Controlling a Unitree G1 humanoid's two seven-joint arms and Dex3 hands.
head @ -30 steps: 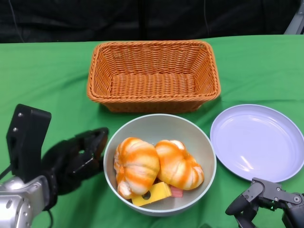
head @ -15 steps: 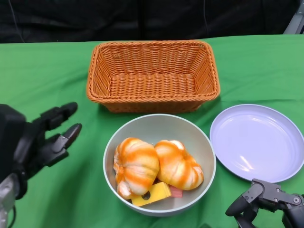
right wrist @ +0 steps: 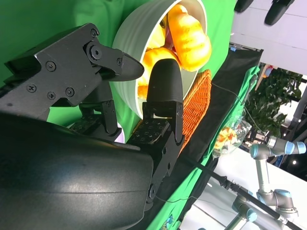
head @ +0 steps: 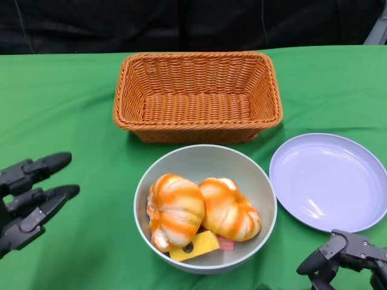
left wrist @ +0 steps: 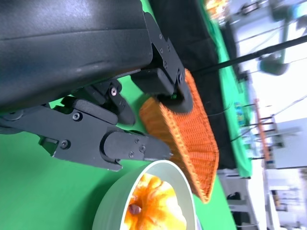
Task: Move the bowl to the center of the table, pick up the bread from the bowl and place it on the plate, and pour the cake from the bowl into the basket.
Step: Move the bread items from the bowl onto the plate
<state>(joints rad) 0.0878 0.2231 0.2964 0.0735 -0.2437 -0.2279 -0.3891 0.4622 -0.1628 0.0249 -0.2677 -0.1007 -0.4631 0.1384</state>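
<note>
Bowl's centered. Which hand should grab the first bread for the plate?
Probably right. The right hand sits low beside the bowl, just below the plate, holding nothing. The left hand is open on the bowl's left side, so it would have to cross the bowl to reach the plate. The nearer bread suits it.

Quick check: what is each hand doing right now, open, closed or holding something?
Left hand: open, fingers apart, holding nothing.
Right hand: empty, open or closed cannot be told.

The right hand [right wrist: 120,91] hovers with empty fingers [right wrist: 163,86] beside the pale bowl [right wrist: 132,36] of orange bread [right wrist: 189,36]; the wicker basket [right wrist: 196,108] lies beyond on the green bench [right wrist: 43,24].
</note>
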